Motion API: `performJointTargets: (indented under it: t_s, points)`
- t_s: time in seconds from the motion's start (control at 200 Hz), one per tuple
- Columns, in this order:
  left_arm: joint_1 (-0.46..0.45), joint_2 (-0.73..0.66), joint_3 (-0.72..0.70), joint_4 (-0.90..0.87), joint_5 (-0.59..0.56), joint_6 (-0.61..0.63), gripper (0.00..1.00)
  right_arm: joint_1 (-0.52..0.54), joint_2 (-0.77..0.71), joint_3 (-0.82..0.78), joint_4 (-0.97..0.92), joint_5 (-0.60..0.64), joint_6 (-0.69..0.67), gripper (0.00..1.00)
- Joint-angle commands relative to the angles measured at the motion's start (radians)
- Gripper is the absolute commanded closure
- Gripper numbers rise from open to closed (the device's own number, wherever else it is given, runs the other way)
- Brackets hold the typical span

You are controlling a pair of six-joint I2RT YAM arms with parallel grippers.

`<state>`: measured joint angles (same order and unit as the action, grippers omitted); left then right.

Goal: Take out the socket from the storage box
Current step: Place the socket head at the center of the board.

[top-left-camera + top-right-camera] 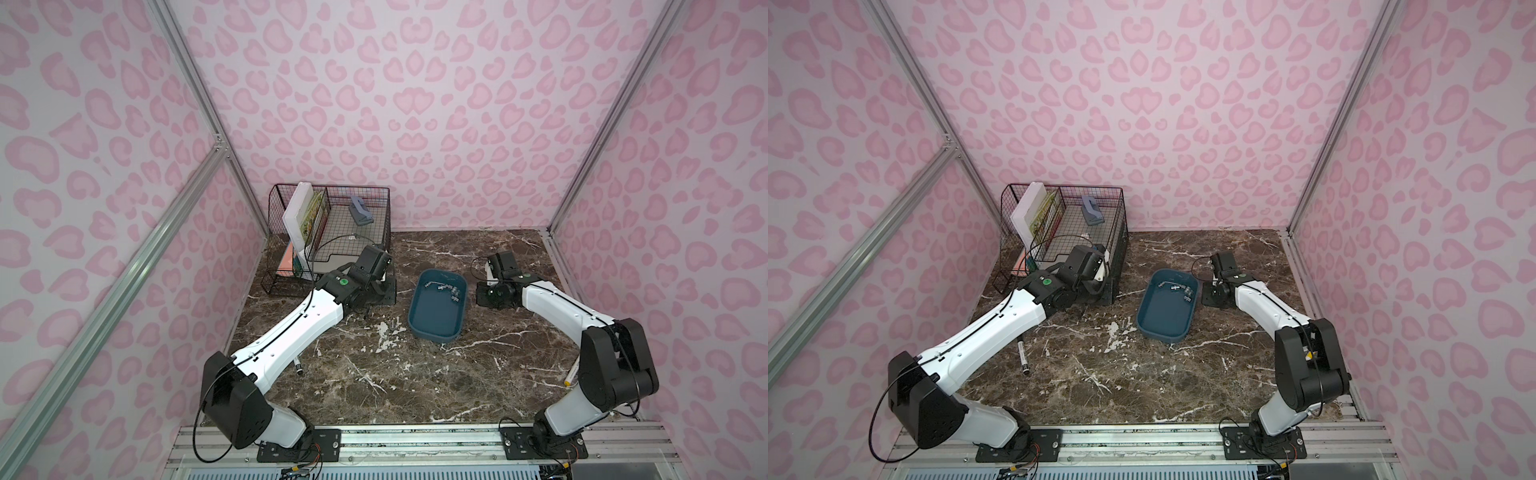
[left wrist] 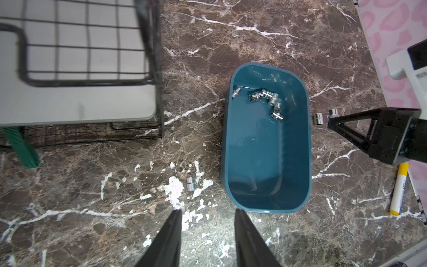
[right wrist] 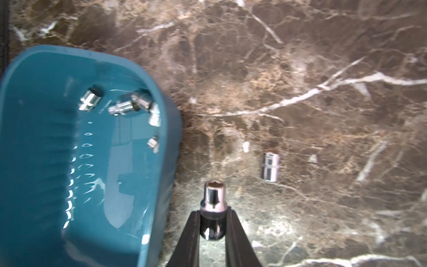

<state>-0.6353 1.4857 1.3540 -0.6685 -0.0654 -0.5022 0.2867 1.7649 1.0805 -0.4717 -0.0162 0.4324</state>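
Observation:
The storage box [image 1: 435,318] is a dark teal tub in the middle of the marble table, seen in both top views [image 1: 1165,311]. Several chrome sockets [image 2: 268,98] lie clustered at its far end. My right gripper [image 3: 213,213] is shut on a chrome socket [image 3: 213,198], held just above the table outside the box's right wall [image 3: 161,161]. Another socket [image 3: 270,167] lies on the marble close by. My left gripper [image 2: 208,213] stands open over bare marble, near the box's other side, with nothing between its fingers.
A black wire rack [image 1: 332,232] with books stands at the back left, close to my left wrist. One loose socket [image 2: 190,183] lies left of the box. A black marker [image 1: 298,368] lies under my left arm, a yellow marker [image 2: 398,188] by the right wall.

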Motion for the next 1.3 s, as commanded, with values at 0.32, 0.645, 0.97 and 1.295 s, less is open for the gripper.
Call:
performJointTargets:
  t_s: [0.32, 0.645, 0.97, 1.295]
  points:
    - [-0.065, 0.188, 0.127, 0.002, 0.058, -0.008, 0.58, -0.163, 0.062, -0.035, 0.079, -0.004, -0.092, 0.85]
    - [-0.084, 0.239, 0.145, 0.006, 0.064, -0.010, 0.58, -0.202, 0.163, 0.007, 0.087, -0.011, -0.116, 0.85]
    - [-0.085, 0.245, 0.149, 0.000, 0.057, -0.008, 0.59, -0.203, 0.197, 0.013, 0.091, -0.021, -0.118, 0.80]
    - [-0.085, 0.245, 0.149, 0.000, 0.053, -0.009, 0.59, -0.201, 0.194, 0.008, 0.091, -0.017, -0.118, 0.70]
